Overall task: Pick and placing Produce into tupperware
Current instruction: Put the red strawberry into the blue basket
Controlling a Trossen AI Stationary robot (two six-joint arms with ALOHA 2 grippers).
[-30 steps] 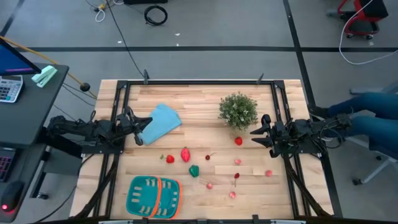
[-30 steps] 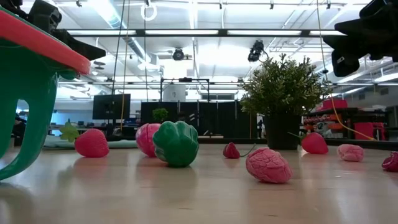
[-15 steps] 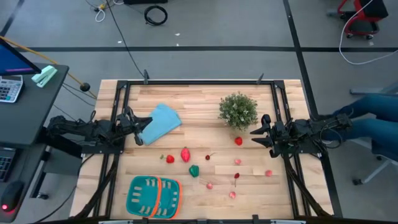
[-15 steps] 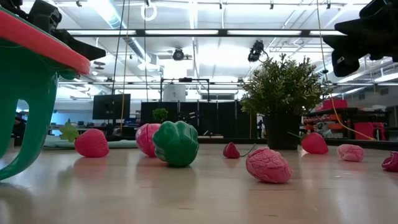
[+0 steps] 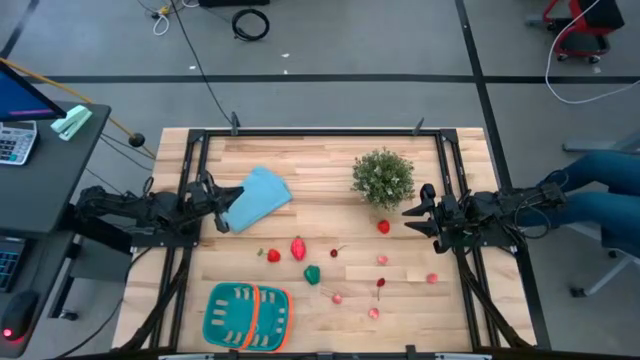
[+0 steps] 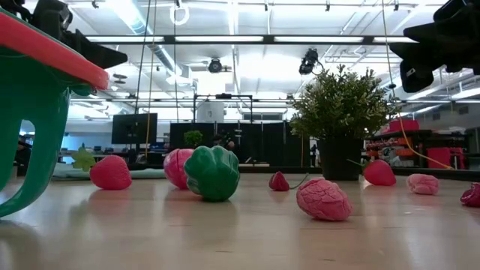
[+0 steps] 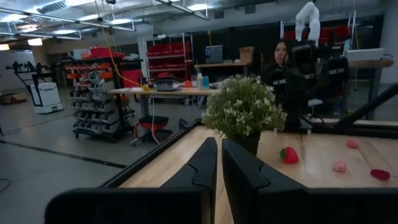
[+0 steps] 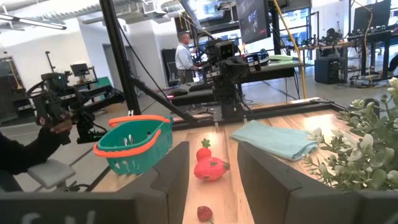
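Along the two side edges of the worktop [image 5: 330,165] my arms wait raised, neither near the produce, which suggests that picking has not begun. My left gripper [image 5: 222,207] sits over the near corner of the light blue cloth [image 5: 258,196] with its fingers [image 7: 205,163] drawn nearly together and nothing between them. My right gripper [image 5: 415,217] hangs just beside the potted plant [image 5: 383,176], fingers [image 8: 171,171] held partly apart around empty air.

The tupperware [image 5: 246,315] stands at the front left, well apart from both grippers, and looks empty from above. The toy fruits and vegetables lie loose between plant and container: a red strawberry [image 5: 383,227] by the pot, a larger red piece [image 5: 298,248], a green one [image 5: 313,273], and pink ones [image 5: 373,313] toward the front right. That spread probably means one piece per trip.

From table height the container [image 6: 34,90] is cut off at the frame edge. The smallest pink pieces are too small to identify from above. A person's legs [image 5: 600,195] show beside the worktop.
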